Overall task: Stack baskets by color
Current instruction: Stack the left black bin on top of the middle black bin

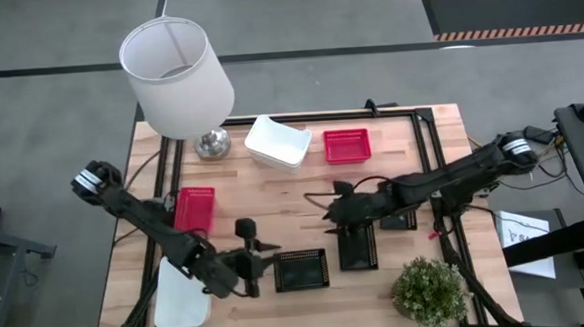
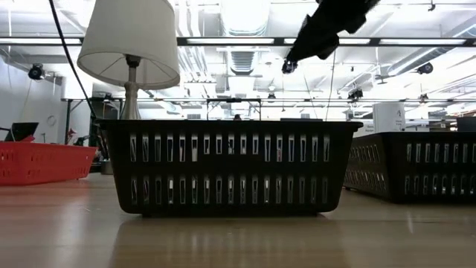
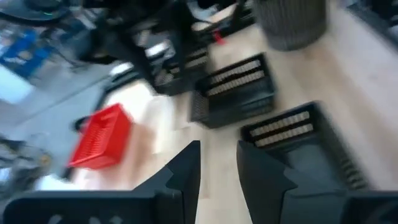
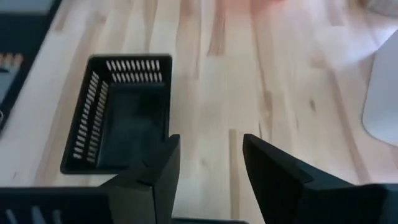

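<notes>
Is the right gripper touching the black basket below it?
Apart. In the right wrist view the right gripper has open fingers with bare wood between them, and the black basket lies clear beside them.

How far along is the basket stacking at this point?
Done: little. The red baskets, white baskets and black baskets lie apart, with no finished stack visible. In hand: nothing; the right gripper hovers with fingers open near a black basket, and the left gripper is empty. Left: all three colour stacks.

Glossy white basket [image 1: 277,142], black mesh basket [image 2: 229,167], seemingly smooth wood table [image 1: 275,219].
</notes>
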Available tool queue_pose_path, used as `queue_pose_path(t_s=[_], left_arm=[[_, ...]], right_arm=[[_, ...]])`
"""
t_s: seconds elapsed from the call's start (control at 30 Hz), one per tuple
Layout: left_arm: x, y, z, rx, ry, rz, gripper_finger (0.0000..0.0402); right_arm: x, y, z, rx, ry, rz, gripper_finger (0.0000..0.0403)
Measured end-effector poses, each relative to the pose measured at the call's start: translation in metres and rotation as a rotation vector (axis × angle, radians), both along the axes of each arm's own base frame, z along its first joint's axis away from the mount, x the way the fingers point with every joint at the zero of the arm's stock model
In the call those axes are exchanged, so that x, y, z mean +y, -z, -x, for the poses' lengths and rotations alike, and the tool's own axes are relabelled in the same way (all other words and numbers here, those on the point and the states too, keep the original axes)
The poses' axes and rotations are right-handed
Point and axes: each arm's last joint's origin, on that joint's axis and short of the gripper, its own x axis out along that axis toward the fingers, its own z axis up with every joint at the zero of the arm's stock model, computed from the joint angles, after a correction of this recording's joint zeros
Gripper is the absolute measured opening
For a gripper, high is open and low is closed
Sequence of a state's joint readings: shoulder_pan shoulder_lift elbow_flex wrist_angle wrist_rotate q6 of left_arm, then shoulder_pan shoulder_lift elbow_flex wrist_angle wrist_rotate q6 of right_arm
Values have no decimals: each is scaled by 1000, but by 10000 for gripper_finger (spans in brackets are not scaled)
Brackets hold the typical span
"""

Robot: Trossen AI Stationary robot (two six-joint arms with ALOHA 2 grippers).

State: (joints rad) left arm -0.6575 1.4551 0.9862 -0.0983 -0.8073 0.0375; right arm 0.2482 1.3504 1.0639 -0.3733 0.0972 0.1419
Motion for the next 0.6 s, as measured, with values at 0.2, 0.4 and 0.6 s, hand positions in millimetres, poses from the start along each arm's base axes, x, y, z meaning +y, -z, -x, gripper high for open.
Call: queue_pose_path(t_s=[0.2, 0.4, 0.6], left_arm=[[17, -3, 26, -6, -4, -32, 88], [38, -9, 53, -64, -8, 13, 88], [51, -9, 70, -89, -3, 30, 88]], right_arm=[[25, -8, -33, 99, 0, -17, 163], [52, -6, -62, 195, 22, -43, 160], [69, 3, -85, 251, 39, -50, 160]])
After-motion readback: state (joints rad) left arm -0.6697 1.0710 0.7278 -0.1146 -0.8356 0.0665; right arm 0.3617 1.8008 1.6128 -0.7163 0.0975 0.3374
